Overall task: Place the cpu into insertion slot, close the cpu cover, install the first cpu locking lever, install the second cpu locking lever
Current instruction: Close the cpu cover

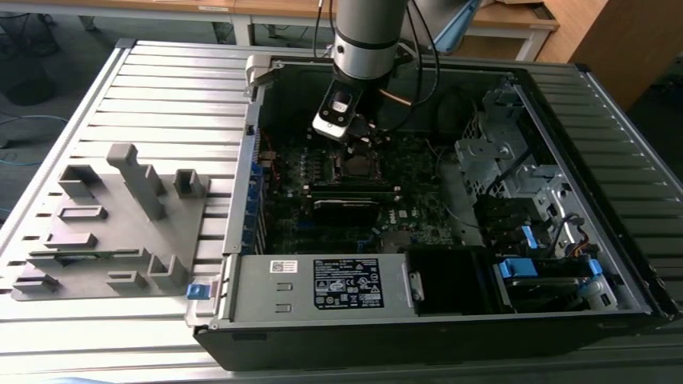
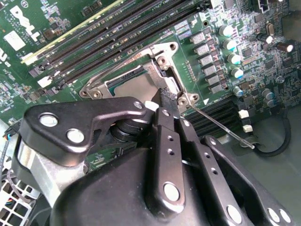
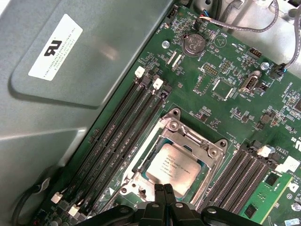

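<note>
The open computer case (image 1: pixel 240 184) walls the work in on all sides. The pincer (image 1: pixel 361 142) is low inside it, in the upper middle of the exterior view, with cables and a drive cage toward the exterior view's right and a boxed power supply (image 1: pixel 320 284) along the near edge. In the first wrist view, long black memory slots (image 3: pixel 122 136) run close along both sides of the socket, leaving little free board around it.

The case sits on a slatted metal surface (image 1: pixel 160 96). A grey plastic holder (image 1: pixel 117 216) stands on the slats at the exterior view's left, close beside the case. Wooden desks line the back of the room.

The arm (image 1: pixel 369 36) comes straight down from the top middle, its wrist upright over the insertion slot (image 1: pixel 356 166). The cpu (image 3: pixel 171 165) lies in that slot. The cpu cover (image 3: pixel 195 134) lies flat around the chip, which shows through its window. The pincer's fingers (image 3: pixel 160 195) are together, nothing visible between them, their tips at the socket's edge. In the second wrist view a thin metal lever (image 2: pixel 221 125) runs out from the socket corner just beside the tips; I cannot tell whether it is latched.
</note>
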Controlling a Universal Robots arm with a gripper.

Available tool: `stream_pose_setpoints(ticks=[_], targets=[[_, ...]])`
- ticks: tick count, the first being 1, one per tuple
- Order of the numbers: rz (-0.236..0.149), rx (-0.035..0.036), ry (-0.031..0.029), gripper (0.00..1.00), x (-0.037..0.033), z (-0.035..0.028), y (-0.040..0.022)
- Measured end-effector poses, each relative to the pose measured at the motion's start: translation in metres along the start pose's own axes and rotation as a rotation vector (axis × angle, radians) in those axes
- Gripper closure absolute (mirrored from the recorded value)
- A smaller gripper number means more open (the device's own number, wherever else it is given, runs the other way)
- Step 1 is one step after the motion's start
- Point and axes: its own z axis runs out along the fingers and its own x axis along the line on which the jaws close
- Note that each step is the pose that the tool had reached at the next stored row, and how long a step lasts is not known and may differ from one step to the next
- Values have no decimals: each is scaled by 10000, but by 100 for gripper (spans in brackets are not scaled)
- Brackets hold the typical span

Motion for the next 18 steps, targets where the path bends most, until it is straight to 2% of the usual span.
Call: stream_pose_setpoints(ticks=[6,8,18], targets=[[-18,-4,7,89,0,0,0],[-157,-2,13,89,0,0,0],[-1757,54,41,89,0,4,0]])
